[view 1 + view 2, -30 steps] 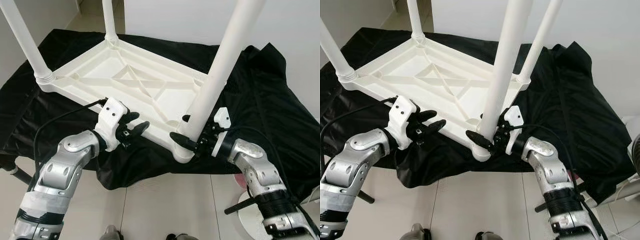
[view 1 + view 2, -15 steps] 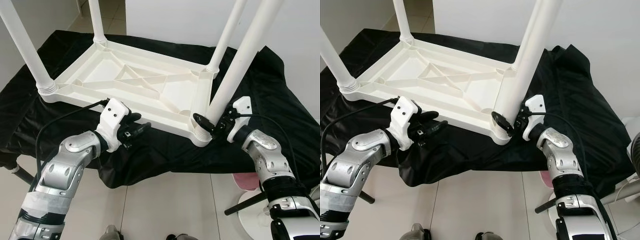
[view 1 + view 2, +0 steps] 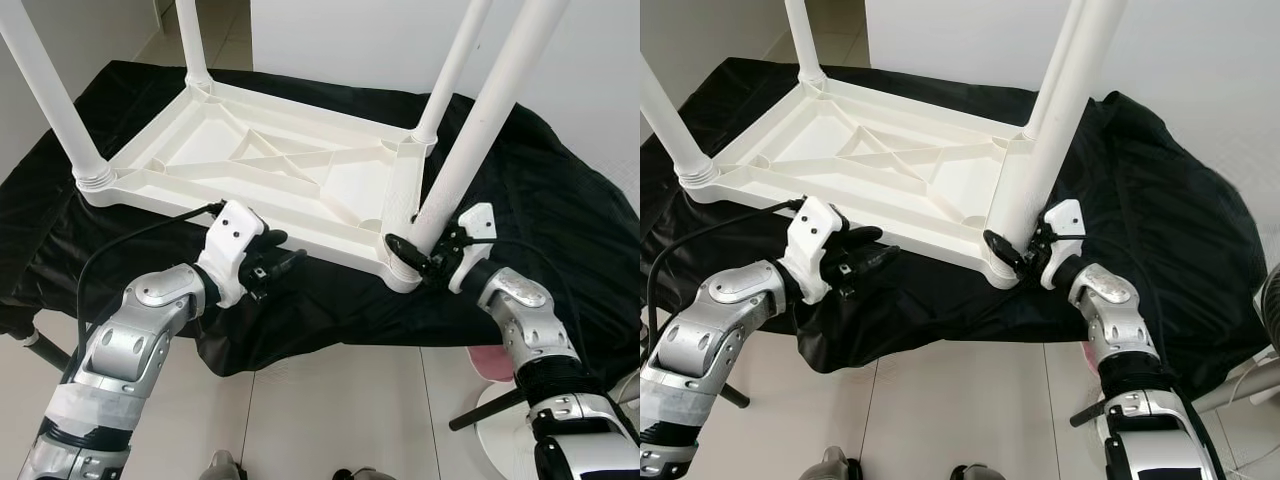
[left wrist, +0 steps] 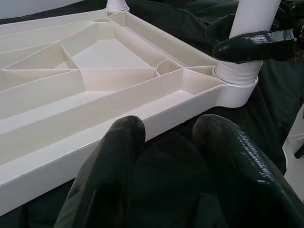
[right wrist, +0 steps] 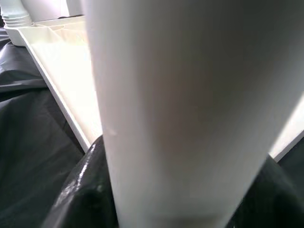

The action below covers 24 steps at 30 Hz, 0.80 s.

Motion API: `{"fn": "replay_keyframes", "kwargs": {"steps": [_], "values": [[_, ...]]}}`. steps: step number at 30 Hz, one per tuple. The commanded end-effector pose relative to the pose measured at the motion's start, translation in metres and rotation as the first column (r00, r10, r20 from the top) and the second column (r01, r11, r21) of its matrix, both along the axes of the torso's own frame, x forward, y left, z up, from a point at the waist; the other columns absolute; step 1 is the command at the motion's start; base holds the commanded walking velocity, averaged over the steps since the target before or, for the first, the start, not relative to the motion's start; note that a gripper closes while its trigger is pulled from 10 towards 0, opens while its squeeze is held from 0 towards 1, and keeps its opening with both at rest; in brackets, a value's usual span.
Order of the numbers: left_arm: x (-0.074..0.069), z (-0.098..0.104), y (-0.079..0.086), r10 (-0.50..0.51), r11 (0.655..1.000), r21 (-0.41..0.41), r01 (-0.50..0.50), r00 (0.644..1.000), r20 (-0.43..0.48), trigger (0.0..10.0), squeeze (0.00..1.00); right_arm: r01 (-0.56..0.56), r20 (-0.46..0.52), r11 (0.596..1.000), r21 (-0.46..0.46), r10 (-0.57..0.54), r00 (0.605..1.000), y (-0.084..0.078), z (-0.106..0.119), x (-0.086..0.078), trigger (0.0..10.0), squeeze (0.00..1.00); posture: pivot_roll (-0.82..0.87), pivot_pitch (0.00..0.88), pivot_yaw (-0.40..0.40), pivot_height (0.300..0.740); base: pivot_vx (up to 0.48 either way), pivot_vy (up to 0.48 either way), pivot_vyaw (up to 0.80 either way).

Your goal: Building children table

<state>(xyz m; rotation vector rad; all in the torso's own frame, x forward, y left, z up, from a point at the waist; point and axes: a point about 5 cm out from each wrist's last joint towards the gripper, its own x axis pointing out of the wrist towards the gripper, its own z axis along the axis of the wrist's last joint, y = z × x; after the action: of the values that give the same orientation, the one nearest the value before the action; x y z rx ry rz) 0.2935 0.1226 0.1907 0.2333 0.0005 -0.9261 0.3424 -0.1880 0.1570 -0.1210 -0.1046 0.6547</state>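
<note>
White legs point(image 3: 490, 120) (four), two claws

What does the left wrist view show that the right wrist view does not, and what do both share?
Left wrist view alone: the left gripper, its fingers apart, just off the long edge of the upturned white table top, whose ribbed underside it takes in, along with the threaded socket where the near leg enters.

Right wrist view alone: that near leg from very close, with the right gripper's fingers on either side of it.

Both: the table top, the near leg, a right finger and the black cloth beneath.
</note>
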Motion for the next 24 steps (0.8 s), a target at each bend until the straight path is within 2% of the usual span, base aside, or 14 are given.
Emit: {"fn": "replay_keyframes", "kwargs": {"steps": [1,10,11,13,16,22,24], "values": [[-0.003,-0.001,-0.001,-0.027,0.999,0.02,0.027,1.0,0.003,10.0,0.0,0.01,-0.011,1.0,-0.008,-0.01,1.0,-0.002,-0.002,0.002,0.0,0.0,0.05,0.076,-0.061,0.74,0.0,0.0,0.0],[-0.004,0.0,0.0,-0.023,0.999,0.022,0.023,1.0,0.005,10.0,0.0,0.049,-0.014,0.999,0.014,-0.049,0.999,-0.003,-0.003,0.004,0.0,0.0,0.06,0.081,-0.064,0.74,0.0,0.0,0.0],[-0.004,0.001,0.001,-0.02,1.0,0.021,0.02,1.0,0.007,10.0,0.0,0.103,-0.012,0.993,0.054,-0.103,0.995,-0.003,-0.001,0.007,10.0,0.0,0.06,0.081,-0.064,0.74,0.0,0.0,0.0],[-0.004,0.001,0.001,-0.017,1.0,0.021,0.017,1.0,0.008,10.0,0.0,0.138,-0.009,0.988,0.066,-0.138,0.99,-0.003,0.0,0.009,10.0,0.0,0.06,0.086,-0.067,0.74,0.0,0.0,0.0],[-0.004,0.001,0.001,-0.012,1.0,0.017,0.012,1.0,0.009,10.0,0.0,0.308,-0.016,0.948,0.076,-0.308,0.951,-0.004,0.0,0.015,10.0,0.0,0.06,0.093,-0.067,0.74,0.0,0.0,0.0],[-0.004,0.001,0.002,-0.007,1.0,0.013,0.007,1.0,0.007,10.0,0.0,0.387,-0.02,0.915,0.11,-0.387,0.922,0.001,0.001,0.015,10.0,0.0,0.05,0.095,-0.068,0.74,0.0,0.0,0.0],[-0.004,0.001,0.002,-0.005,1.0,0.011,0.005,1.0,0.007,10.0,0.0,0.443,-0.021,0.886,0.138,-0.444,0.896,0.006,0.002,0.015,10.0,0.0,0.05,0.099,-0.07,0.74,0.0,0.0,0.0]]}}
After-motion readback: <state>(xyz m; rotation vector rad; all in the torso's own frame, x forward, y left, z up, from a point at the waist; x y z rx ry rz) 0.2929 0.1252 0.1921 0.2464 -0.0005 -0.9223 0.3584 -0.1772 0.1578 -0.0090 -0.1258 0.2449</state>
